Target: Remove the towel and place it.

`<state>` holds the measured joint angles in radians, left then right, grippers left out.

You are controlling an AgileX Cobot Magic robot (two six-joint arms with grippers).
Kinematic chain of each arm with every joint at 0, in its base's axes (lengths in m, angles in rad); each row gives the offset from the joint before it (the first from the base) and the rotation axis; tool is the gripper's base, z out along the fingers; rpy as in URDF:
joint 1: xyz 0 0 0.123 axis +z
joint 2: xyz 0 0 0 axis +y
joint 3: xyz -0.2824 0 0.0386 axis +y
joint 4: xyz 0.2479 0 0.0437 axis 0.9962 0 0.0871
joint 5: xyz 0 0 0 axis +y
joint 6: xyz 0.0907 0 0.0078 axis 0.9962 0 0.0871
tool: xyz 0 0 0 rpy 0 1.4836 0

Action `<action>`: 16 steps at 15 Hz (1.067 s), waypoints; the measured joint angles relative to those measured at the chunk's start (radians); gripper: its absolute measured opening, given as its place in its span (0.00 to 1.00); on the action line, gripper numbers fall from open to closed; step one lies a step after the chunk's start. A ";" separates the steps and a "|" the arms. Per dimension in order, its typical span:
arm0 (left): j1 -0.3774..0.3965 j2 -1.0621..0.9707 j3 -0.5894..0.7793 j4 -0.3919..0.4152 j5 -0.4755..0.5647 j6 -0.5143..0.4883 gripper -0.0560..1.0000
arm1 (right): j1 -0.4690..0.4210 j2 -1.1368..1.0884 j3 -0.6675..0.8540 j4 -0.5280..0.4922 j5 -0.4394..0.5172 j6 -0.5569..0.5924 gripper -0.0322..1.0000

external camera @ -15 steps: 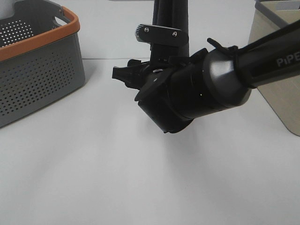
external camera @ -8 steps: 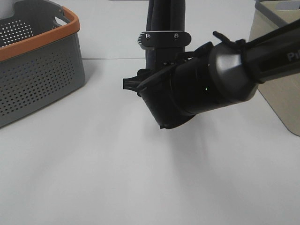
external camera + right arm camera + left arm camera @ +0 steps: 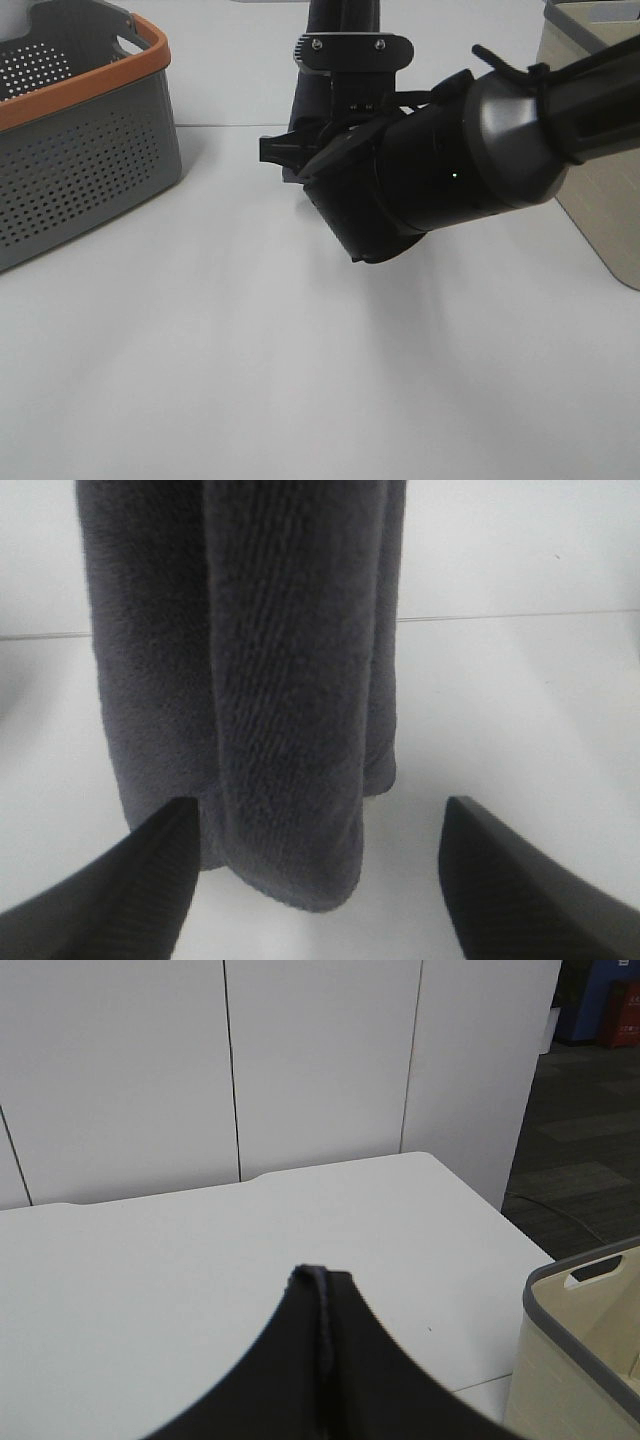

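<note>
Towel [image 3: 250, 680] hanging in vertical folds above the white desk [image 3: 520, 730], one edge pinched in the fully closed left claw [image 3: 322, 1275]. Right claw [image 3: 315, 815] spread wide, gripping nothing, facing the towel's lower end. High view: grey, orange-rimmed perforated basket [image 3: 90, 130] at left, beige bin [image 3: 600, 220] at right.

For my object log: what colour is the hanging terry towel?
The hanging terry towel is plain dark grey, unpatterned; the right wrist view shows it best.

Towel [image 3: 250, 680] hangs ahead of R pincer [image 3: 320, 802].
</note>
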<state>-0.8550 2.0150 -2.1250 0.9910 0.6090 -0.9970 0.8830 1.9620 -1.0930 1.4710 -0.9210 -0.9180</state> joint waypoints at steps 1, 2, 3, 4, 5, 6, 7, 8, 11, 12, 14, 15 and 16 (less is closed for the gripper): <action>0.000 0.000 0.000 -0.001 0.000 0.000 0.05 | -0.014 0.015 0.000 -0.027 0.005 0.045 0.68; 0.000 0.000 0.000 -0.002 0.000 0.000 0.05 | -0.026 0.030 0.000 -0.067 0.009 0.075 0.68; 0.000 0.000 0.000 -0.002 0.000 0.000 0.05 | -0.032 0.051 0.000 -0.132 0.002 0.097 0.67; 0.000 0.000 0.000 -0.002 -0.001 0.000 0.05 | -0.032 0.054 0.000 -0.133 0.001 0.098 0.66; 0.000 0.000 0.000 -0.002 -0.001 0.000 0.05 | -0.032 0.056 0.000 -0.131 0.001 0.098 0.59; 0.000 0.002 0.000 -0.002 -0.001 0.000 0.05 | -0.032 0.058 0.000 -0.119 0.000 0.097 0.48; 0.000 0.003 0.000 -0.002 -0.001 0.000 0.05 | -0.032 0.059 0.000 -0.103 -0.006 0.089 0.28; 0.000 0.004 0.000 -0.003 -0.001 0.000 0.05 | -0.032 0.059 0.000 -0.099 -0.025 0.078 0.13; 0.000 0.004 0.000 -0.003 -0.001 0.000 0.05 | -0.034 0.059 0.000 -0.093 -0.069 0.031 0.05; 0.000 0.004 0.000 -0.002 -0.001 0.000 0.05 | -0.034 0.057 0.000 -0.084 -0.043 -0.026 0.05; 0.006 0.004 0.000 -0.001 -0.001 0.000 0.05 | -0.034 0.030 0.003 -0.054 0.063 -0.115 0.05; 0.012 0.004 0.000 -0.003 -0.001 0.000 0.05 | -0.037 -0.011 0.015 -0.046 0.168 -0.184 0.05; 0.026 0.003 0.000 -0.012 -0.001 0.000 0.05 | -0.047 -0.055 0.034 -0.035 0.275 -0.250 0.05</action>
<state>-0.8290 2.0180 -2.1250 0.9790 0.6080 -0.9970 0.8360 1.9070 -1.0590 1.4360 -0.6460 -1.1680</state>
